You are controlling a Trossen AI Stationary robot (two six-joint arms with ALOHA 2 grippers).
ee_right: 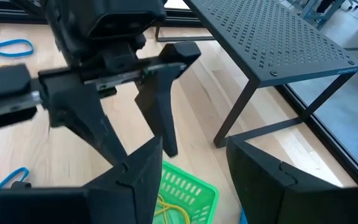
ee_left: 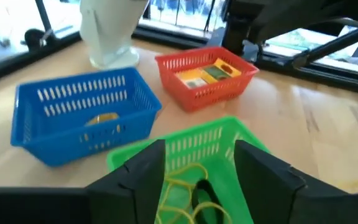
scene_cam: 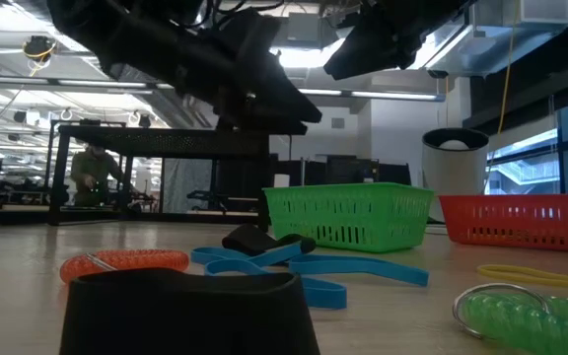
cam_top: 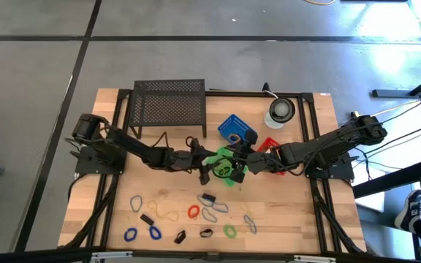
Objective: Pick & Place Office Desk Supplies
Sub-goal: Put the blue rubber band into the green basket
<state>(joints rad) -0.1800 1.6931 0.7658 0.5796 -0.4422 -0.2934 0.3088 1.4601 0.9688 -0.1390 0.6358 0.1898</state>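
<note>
My left gripper (ee_left: 201, 183) hangs open just above the green basket (ee_left: 211, 142), where tan loops (ee_left: 182, 180) lie on the floor of the basket; nothing is between its fingers. My right gripper (ee_right: 204, 186) is open too, beside the same basket (cam_top: 230, 168) on its right-hand side, holding nothing. More office desk supplies lie loose near the table's front edge: blue loops (cam_top: 133, 202), a red loop (cam_top: 194, 212), a green loop (cam_top: 229, 231), grey loops (cam_top: 210, 214) and black clips (cam_top: 147, 219). Yellow-orange packets (ee_left: 197, 76) rest in the red basket (ee_left: 166, 65).
A blue basket (cam_top: 236, 130) and the red basket (cam_top: 269, 144) stand just behind the green one. The black mesh rack (cam_top: 168, 106) is at the back left, and a round white and grey object (cam_top: 281, 111) at the back right. A person shows far behind the table (scene_cam: 92, 168).
</note>
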